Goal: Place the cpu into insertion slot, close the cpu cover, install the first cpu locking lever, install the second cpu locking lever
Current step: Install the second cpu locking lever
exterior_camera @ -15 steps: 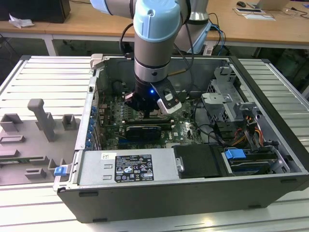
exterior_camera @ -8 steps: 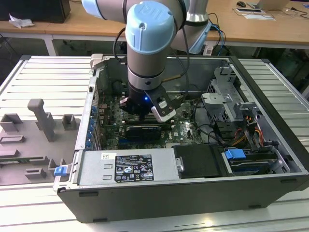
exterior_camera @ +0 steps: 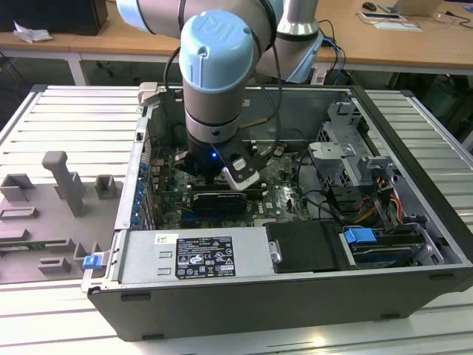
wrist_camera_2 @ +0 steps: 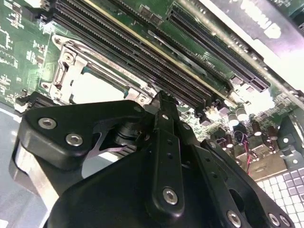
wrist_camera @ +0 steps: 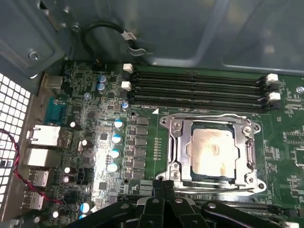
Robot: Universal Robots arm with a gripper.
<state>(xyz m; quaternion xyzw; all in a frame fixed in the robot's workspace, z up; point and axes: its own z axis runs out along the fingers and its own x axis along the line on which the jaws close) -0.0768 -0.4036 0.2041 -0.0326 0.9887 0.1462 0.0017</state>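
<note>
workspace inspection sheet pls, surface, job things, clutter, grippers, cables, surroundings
surface: ribbed metal table carrying an open computer case.
job's things: cpu lies in the insertion slot; cpu cover is down, framing the chip in the first wrist view.
clutter: grey fixture blocks on the exterior view's left.
grippers: gripper sits low inside the case just beside the socket; the jaws are shut, holding nothing.
cables: black looped cable on the case wall; red and black wire pair by the rear ports.
surroundings: wooden desks behind.
</note>
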